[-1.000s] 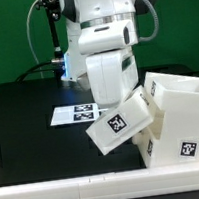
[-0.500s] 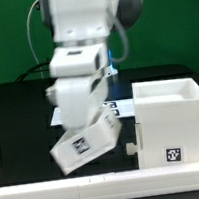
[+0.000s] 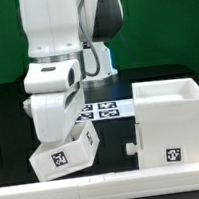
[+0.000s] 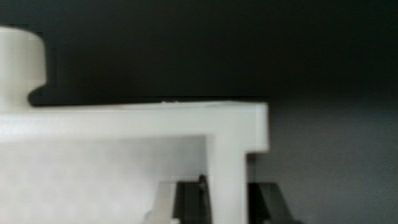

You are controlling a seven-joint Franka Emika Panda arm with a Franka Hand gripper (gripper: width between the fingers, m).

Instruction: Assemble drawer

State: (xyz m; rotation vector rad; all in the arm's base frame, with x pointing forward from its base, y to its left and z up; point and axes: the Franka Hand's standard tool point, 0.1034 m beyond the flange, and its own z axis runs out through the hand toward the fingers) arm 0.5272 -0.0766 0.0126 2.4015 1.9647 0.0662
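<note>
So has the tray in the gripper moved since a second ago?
Yes. The tray has travelled toward the exterior view's left and downward, away from the casing, and is now in front of the marker board's left part.

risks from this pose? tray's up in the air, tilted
1. The tool pinches only one thin wall of the tray, so it may pivot or slip.
2. The tray hangs tilted, apart from the casing on the exterior view's right; it probably needs levelling before insertion, or it could jam.
3. Its low corner sits close to the table; a further drop might clip it.
</note>
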